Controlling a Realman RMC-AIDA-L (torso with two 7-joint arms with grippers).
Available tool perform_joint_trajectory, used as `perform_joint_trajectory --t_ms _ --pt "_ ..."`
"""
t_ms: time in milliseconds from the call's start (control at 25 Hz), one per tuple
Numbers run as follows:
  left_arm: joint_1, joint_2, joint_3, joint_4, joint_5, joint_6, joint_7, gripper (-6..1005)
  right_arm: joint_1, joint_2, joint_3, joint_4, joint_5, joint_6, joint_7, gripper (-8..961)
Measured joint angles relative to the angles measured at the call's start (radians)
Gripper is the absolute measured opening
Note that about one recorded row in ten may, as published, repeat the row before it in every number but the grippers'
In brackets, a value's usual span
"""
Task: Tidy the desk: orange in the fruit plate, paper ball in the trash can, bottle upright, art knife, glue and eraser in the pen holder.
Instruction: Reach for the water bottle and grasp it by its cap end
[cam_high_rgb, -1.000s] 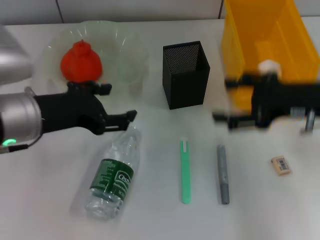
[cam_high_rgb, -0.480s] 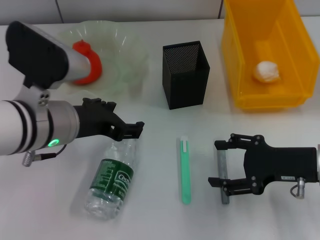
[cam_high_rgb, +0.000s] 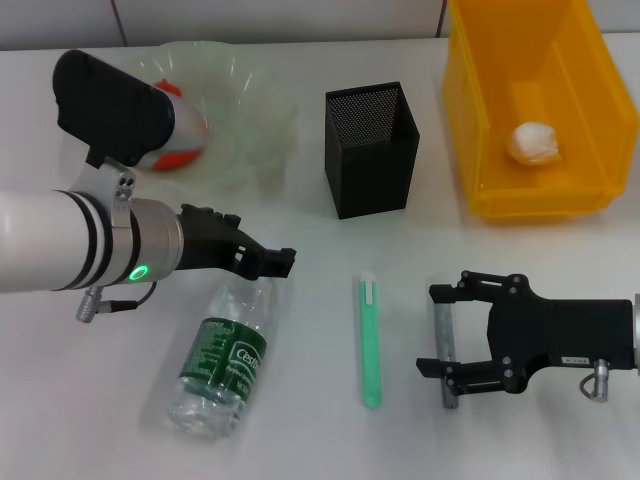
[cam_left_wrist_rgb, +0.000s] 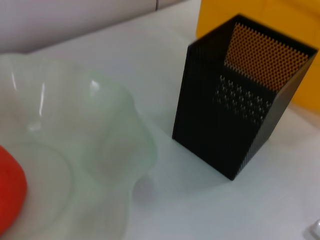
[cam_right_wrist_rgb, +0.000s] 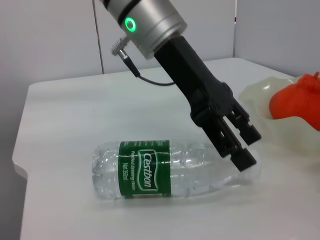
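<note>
The bottle (cam_high_rgb: 225, 365) lies on its side on the desk (cam_high_rgb: 300, 430), also seen in the right wrist view (cam_right_wrist_rgb: 150, 170). My left gripper (cam_high_rgb: 272, 262) is at its cap end (cam_right_wrist_rgb: 242, 145). The orange (cam_high_rgb: 180, 145) sits in the fruit plate (cam_high_rgb: 255, 110), partly behind my left arm. The paper ball (cam_high_rgb: 533, 143) lies in the trash can (cam_high_rgb: 480, 130). My right gripper (cam_high_rgb: 432, 330) is open, its fingers both over the grey glue stick (cam_high_rgb: 441, 335). The green art knife (cam_high_rgb: 371, 340) lies beside it. The pen holder (cam_high_rgb: 372, 150) stands upright. The eraser is hidden.
The left wrist view shows the fruit plate's rim (cam_left_wrist_rgb: 130, 150), a bit of the orange (cam_left_wrist_rgb: 7, 195), the pen holder (cam_left_wrist_rgb: 235, 100) and the trash can (cam_left_wrist_rgb: 280, 30) behind it. The desk's edge (cam_right_wrist_rgb: 20, 150) is near the bottle's base.
A second ago my right gripper was up by the trash can; it came down over the glue stick and has held still since. My left gripper shifted slightly towards the bottle's neck.
</note>
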Motion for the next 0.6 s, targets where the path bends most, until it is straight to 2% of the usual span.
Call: perform_joint_trajectory --t_ms 80,600 --pt "-0.03 -0.001 0.0 -0.041 0.0 0.004 -0.01 815 -0.001 0.0 0.003 0.0 0.0 -0.002 0.0 845" --pt "-0.08 0.001 -0.003 -0.097 0.006 0.043 -0.01 812 -0.007 -0.001 0.01 -0.005 0.001 -0.008 -0.001 846"
